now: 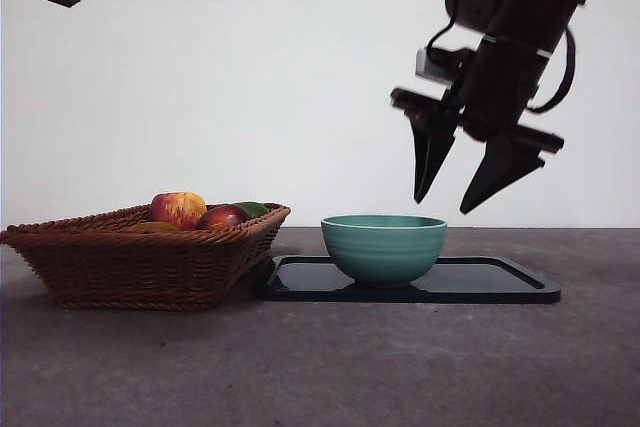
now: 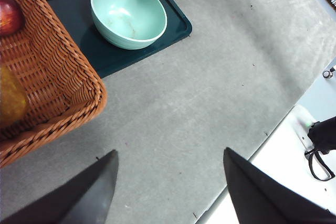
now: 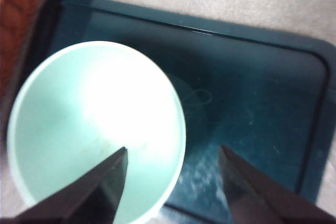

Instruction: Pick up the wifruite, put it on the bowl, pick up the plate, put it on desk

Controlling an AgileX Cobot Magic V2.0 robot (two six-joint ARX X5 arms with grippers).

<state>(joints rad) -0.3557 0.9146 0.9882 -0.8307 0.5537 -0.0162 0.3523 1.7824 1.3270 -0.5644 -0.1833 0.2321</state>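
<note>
My desk [image 1: 420,367], matte grey, carries a wicker basket [image 1: 140,267] just beside a black tray [image 1: 500,287], both near its far edge.

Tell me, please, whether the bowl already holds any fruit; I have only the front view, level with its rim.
Observer: No. The right wrist view looks into the bowl, and it is empty.
Operator: Thank you. Is the gripper I see above it the right one?
Observer: Yes. The right gripper is open and empty, with one jaw over the bowl and the other over the tray.
Operator: And the left one?
Observer: The left gripper is open and empty over bare desk, near the basket corner.
</note>
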